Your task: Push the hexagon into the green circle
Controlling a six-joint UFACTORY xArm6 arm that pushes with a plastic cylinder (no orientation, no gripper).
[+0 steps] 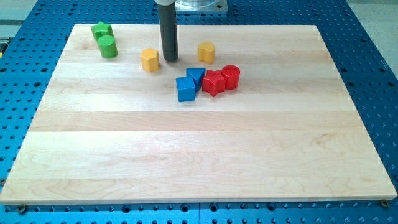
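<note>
A yellow hexagon block (pixel 149 60) lies near the view's top, left of centre. A green circle block (pixel 108 46) stands further left, with a green star block (pixel 101 30) just above it. My tip (pixel 170 60) rests on the board just right of the yellow hexagon, with a small gap between them. The rod rises straight up out of the view's top.
A second yellow block (pixel 206 52) lies right of the rod. Below it sits a cluster: a blue cube (pixel 185 89), another blue block (pixel 196 76), a red star block (pixel 213 82) and a red cylinder (pixel 231 76). The wooden board (pixel 199 155) lies on a blue perforated table.
</note>
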